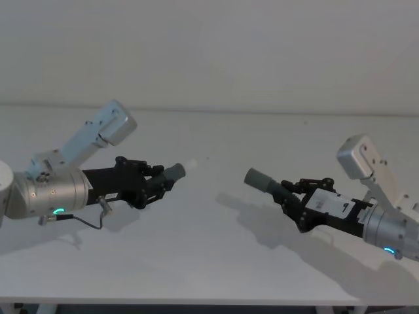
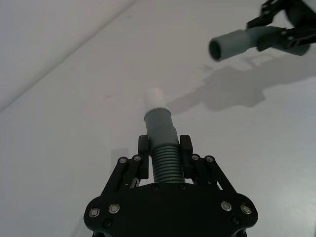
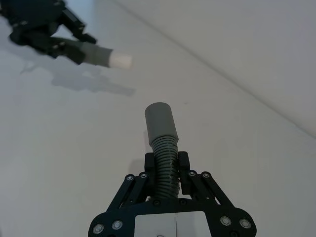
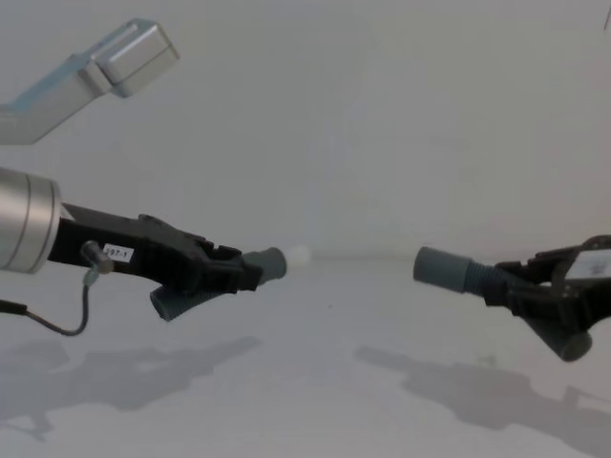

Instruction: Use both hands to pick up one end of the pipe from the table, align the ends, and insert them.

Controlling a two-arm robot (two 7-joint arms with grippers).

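Both pipe pieces hang in the air above the table (image 1: 209, 261), a clear gap between their facing ends. My left gripper (image 1: 156, 184) is shut on the ribbed middle of the left pipe piece (image 1: 175, 172), whose grey cuff ends in a white tip (image 1: 193, 163) pointing right. In the left wrist view the fingers (image 2: 143, 148) clamp that ribbed part (image 2: 164, 163). My right gripper (image 1: 296, 196) is shut on the right pipe piece (image 1: 262, 179), its open grey cuff pointing left. In the chest view the two ends, white tip (image 4: 299, 255) and cuff (image 4: 441, 268), sit at nearly equal height.
The white table stretches back to a plain pale wall (image 1: 209, 52). Shadows of both arms lie on the surface below them. Each piece's bent rear end hangs under its gripper: left end (image 4: 170, 305), right end (image 4: 573, 345).
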